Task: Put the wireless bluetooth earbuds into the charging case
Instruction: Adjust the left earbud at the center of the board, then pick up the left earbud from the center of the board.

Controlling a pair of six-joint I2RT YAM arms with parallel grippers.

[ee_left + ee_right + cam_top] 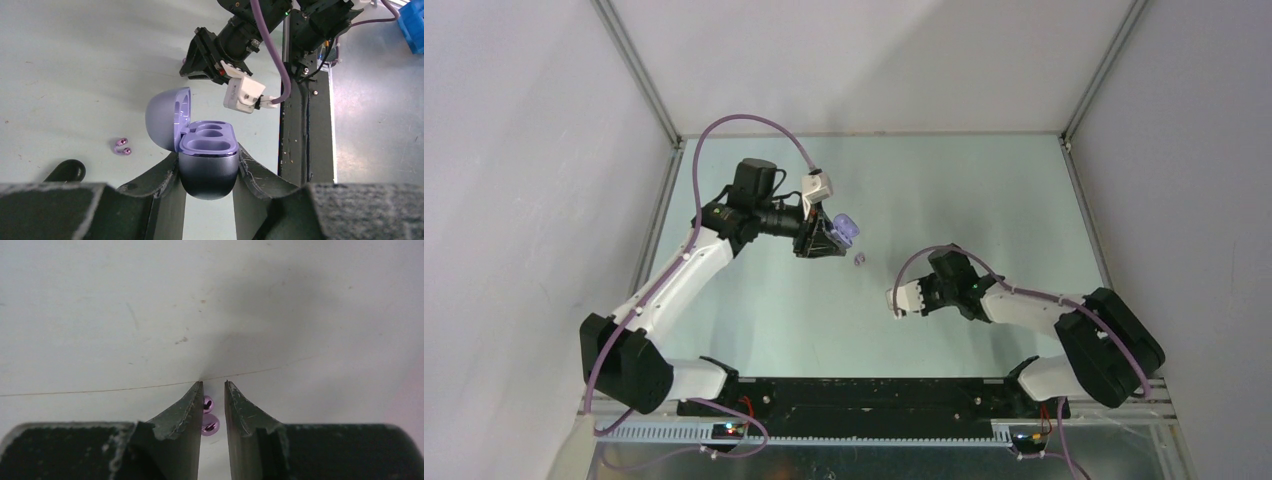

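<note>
My left gripper [207,152] is shut on the lilac charging case [207,172], held above the table with its lid [167,117] swung open and both sockets [210,134] empty. One small lilac earbud [122,146] with two shiny ends lies on the table below and slightly right of the case, also visible from above as a speck [859,259]. My right gripper [214,390] points down at the table, its jaws a narrow gap apart. A second shiny purple earbud [209,422] sits in that gap, touching the left finger [187,415] and clear of the right finger [240,412].
The pale green table [984,190] is walled by grey panels on three sides. A black rail [864,395] runs along the near edge between the arm bases. The right arm's wrist [949,278] hangs close to the right of the held case [848,229].
</note>
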